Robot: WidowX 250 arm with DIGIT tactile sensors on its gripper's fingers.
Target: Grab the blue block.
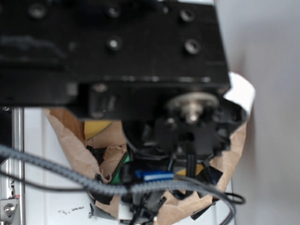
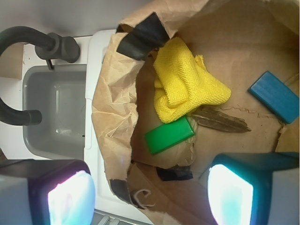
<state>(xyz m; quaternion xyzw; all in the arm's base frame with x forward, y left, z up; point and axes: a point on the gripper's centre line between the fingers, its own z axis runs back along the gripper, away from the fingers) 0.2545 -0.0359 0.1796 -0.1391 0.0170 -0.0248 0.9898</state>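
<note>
Pincer (image 2: pixel 150 194) gapes empty above the paper; blue block (image 2: pixel 275 96) lies untouched off to the side, grasp still pending.

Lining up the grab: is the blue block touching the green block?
No, in the wrist view the blue block lies apart at the right, with a dark brown strip on the paper between it and the green block.

Setting. Crumpled brown paper (image 2: pixel 112 108), patched with black tape (image 2: pixel 140 40), covers a white counter (image 2: pixel 98 51). A grey sink (image 2: pixel 54 112) is set into the counter beside the paper, with a dark faucet (image 2: pixel 58 47) over its rim. A pale grey wall (image 1: pixel 272 70) stands behind.
</note>
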